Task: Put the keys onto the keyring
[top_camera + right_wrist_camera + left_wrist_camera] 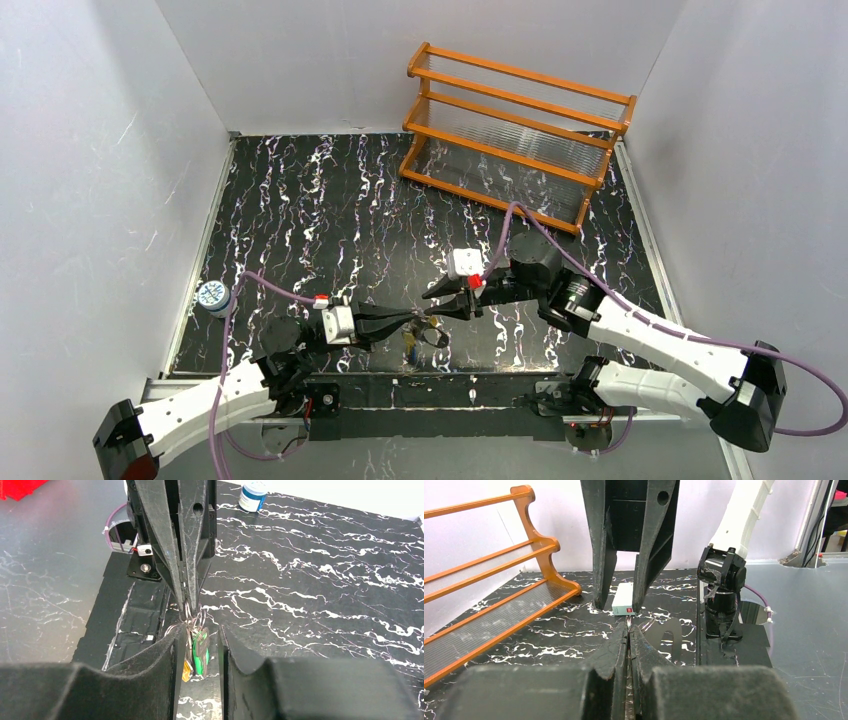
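Note:
My left gripper (408, 322) is shut on the keyring (191, 616), a thin loop of pale wire that it holds above the dark marbled table, near the front edge. From the ring hang the keys (200, 652): green, dark and yellow heads show, bunched together. In the top view the keys (412, 345) dangle just below the left fingertips. My right gripper (200, 632) faces the left one and is open. Its fingers stand on either side of the hanging keys, and the left finger is close against the ring's wire. In the left wrist view my left gripper (629, 627) pinches the wire edge-on.
An orange wooden rack (515, 130) stands at the back right. A small white box (465, 262) lies on the table just behind the right gripper. A round blue-white can (212, 295) sits at the table's left edge. White walls close in the table.

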Controlling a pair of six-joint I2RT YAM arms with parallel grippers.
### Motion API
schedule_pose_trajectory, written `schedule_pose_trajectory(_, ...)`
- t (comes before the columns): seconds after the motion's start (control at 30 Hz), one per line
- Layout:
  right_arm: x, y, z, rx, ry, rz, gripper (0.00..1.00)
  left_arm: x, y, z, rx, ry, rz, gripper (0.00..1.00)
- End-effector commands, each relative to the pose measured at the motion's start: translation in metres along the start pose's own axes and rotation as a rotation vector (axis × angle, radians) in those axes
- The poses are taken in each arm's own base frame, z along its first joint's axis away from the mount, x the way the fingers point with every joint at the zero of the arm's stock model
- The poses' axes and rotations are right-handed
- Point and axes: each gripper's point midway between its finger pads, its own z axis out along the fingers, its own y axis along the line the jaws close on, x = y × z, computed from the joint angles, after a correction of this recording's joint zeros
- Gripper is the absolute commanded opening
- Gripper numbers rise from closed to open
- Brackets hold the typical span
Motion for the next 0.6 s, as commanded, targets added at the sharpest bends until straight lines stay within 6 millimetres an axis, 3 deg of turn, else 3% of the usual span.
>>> schedule_pose_trajectory(0.0,-0.015,0.003,0.002,-0.024,-0.057,-0.027,0.37,-0.021,0.003,0.003,-0.01,-0.075,0.032,0.0)
schedule_pose_trajectory(0.33,-0.002,0.007,0.013,-0.082,-0.035,0.017,0.38,-0.023,0.002,0.003,-0.004,-0.08,0.032,0.0)
schedule_pose_trajectory(0.47,-0.004,0.005,0.015,-0.08,-0.043,0.012,0.26,-0.021,0.001,0.003,-0.001,-0.076,0.028,0.0)
schedule_pose_trajectory(0.57,-0.006,0.003,0.016,-0.076,-0.046,0.01,0.05,-0.02,0.001,0.003,0.001,-0.071,0.023,0.0)
